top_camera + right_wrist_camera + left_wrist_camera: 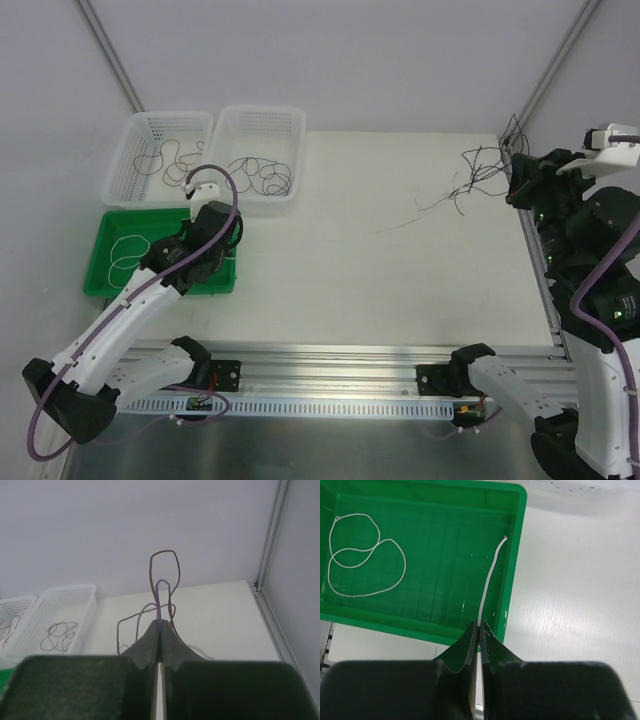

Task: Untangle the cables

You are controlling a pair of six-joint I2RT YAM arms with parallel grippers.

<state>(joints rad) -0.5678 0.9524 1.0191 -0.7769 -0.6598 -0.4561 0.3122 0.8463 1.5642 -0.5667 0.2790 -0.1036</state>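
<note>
Grips closed both sides: our left gripper pinched a white cable, tray ahead, for sorting; our right gripper pinched dark cables looping above, for separating.

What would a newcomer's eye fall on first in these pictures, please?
Probably the bright green tray on the left, where the left pincer pinches a white cable over it. Then the right pincer at the far right corner, shut on a thin purple cable amid a dark tangle.
</note>
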